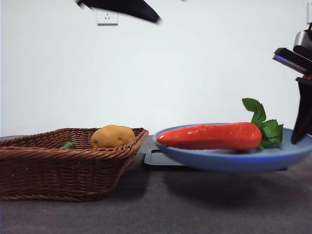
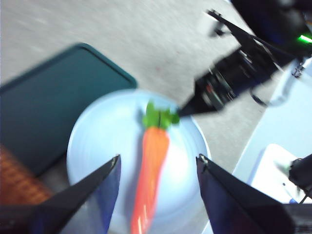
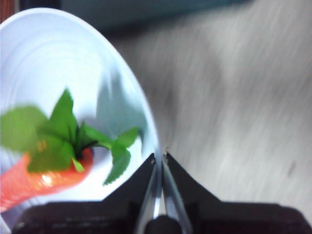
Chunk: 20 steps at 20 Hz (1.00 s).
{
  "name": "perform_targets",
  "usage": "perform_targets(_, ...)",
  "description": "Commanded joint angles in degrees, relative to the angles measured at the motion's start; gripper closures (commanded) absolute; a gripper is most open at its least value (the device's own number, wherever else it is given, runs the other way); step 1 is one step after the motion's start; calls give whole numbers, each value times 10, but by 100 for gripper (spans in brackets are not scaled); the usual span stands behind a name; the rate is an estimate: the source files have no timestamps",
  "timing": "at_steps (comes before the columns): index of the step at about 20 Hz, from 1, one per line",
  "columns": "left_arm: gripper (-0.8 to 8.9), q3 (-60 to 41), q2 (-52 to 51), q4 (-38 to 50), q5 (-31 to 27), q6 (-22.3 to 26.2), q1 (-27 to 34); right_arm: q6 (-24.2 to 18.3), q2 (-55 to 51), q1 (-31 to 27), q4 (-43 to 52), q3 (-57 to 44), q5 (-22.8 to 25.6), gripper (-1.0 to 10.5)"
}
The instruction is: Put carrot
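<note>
Carrot [image 1: 210,136] lying on plate [image 1: 234,158], leaves toward right gripper [image 3: 159,157], clamped on plate rim; left gripper [image 2: 158,163] part open above, empty.

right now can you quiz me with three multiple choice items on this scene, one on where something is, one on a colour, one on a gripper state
1. Where does the carrot lie?
A. in the wicker basket
B. on the blue plate
C. on the bare table

2. What colour is the plate?
A. blue
B. red
C. yellow

3. How does the right gripper stand?
A. jaws wide open above the basket
B. jaws shut on the carrot's leaves
C. jaws shut on the plate's rim

Answers:
1 B, the front view shows the carrot resting in the plate, while the potato sits in the basket.
2 A, the plate shows blue in the front view.
3 C, the right wrist view shows the jaws pressed together on the rim beside the leaves, while the left gripper hangs open above the carrot.
</note>
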Motion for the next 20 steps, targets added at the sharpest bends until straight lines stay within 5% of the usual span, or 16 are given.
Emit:
perform_targets(1,542,5,-54,-37,-28,4,0,-16,60,-17,14,56,-4,944)
perform_targets(9,542,5,-167,-113,-56,3,1,-15,316,-42,25,286,-6,944)
perform_targets(15,542,5,-167,-122,-101,3,1,-11,407,-45,30,345,-6,943)
perform_targets(20,542,5,-157,-120,-126,10,1,-17,409,-46,30,345,-5,747)
